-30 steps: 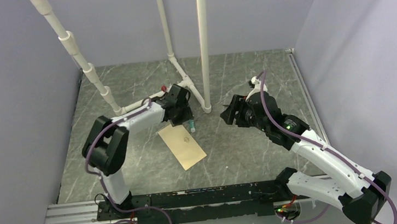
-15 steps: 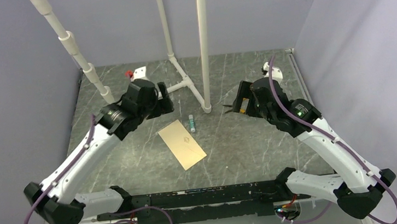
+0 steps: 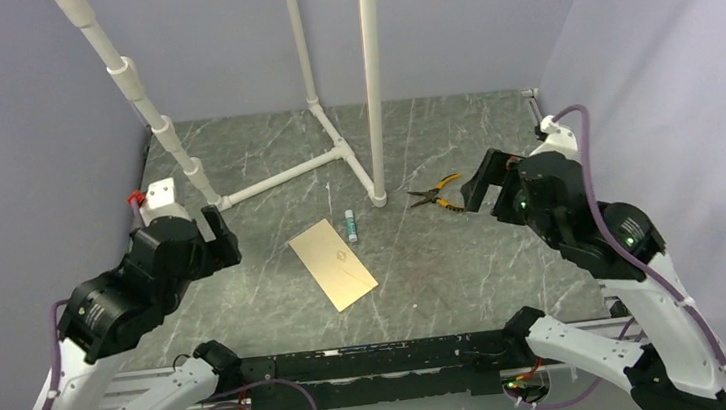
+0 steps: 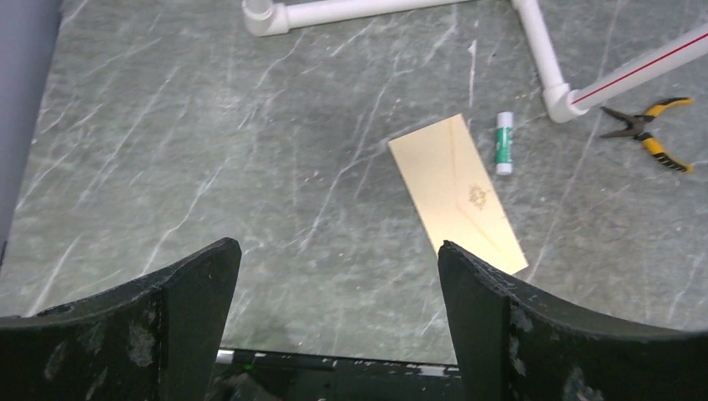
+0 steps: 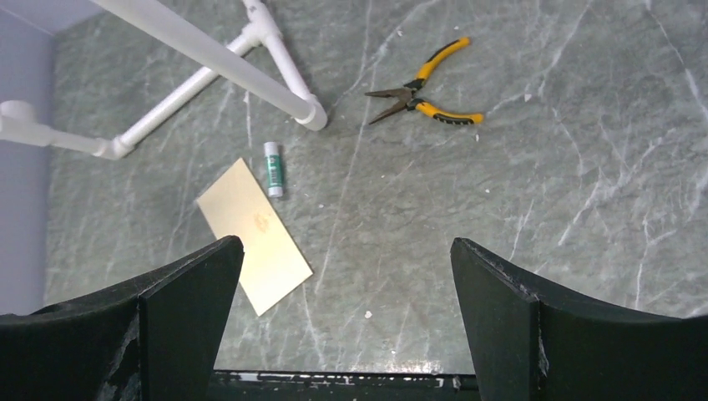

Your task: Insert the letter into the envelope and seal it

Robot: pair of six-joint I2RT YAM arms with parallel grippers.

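The tan envelope [image 3: 332, 263] lies flat and slanted in the middle of the marble table, its triangular flap folded down with a small dark mark at the tip; it also shows in the wrist views [image 4: 457, 192] [image 5: 253, 234]. The letter is out of view. My left gripper [image 3: 213, 237] hangs high over the table's left side, well left of the envelope, open and empty [image 4: 334, 246]. My right gripper [image 3: 482, 181] hangs high at the right, also open and empty [image 5: 346, 242].
A green-and-white glue stick [image 3: 351, 224] lies just beyond the envelope's far corner. Yellow-handled pliers [image 3: 435, 194] lie right of the upright white pipe [image 3: 372, 83]. A white PVC pipe frame [image 3: 276, 180] runs across the back of the table. Grey walls close three sides.
Both arms have drawn back from the table's middle to the sides and risen. Both grippers have opened wide. The pliers now show where the right gripper stood.
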